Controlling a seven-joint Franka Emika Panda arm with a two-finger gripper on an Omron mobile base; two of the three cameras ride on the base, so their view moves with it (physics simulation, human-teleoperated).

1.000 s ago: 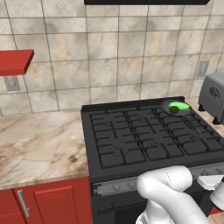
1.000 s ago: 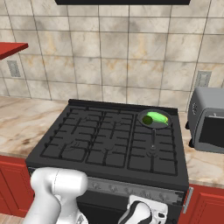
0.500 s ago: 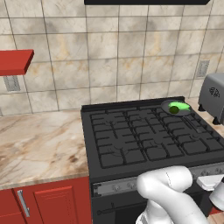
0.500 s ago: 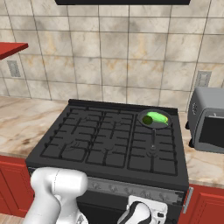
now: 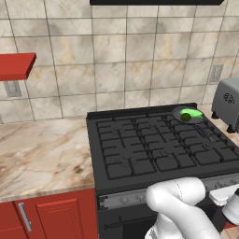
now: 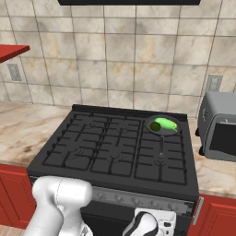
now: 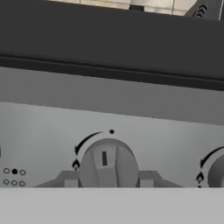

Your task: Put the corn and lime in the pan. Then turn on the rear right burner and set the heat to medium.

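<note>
Oval light-green corn (image 6: 168,124) and dark-green lime (image 6: 156,126) lie in the shallow grey pan (image 6: 162,132). The pincer (image 7: 107,183) grips the round grey knob (image 7: 107,162); turning it to medium seems next.

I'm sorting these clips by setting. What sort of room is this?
A home-style kitchen, rendered rather than real: a black gas stove with a pan on its rear right burner, a toaster on the marble counter, and red cabinets below.

Beige stone-tile wall (image 6: 115,50), marble counter (image 5: 42,154), red cabinets (image 5: 51,217), red shelf (image 5: 16,65), grey toaster (image 6: 221,126)
</note>
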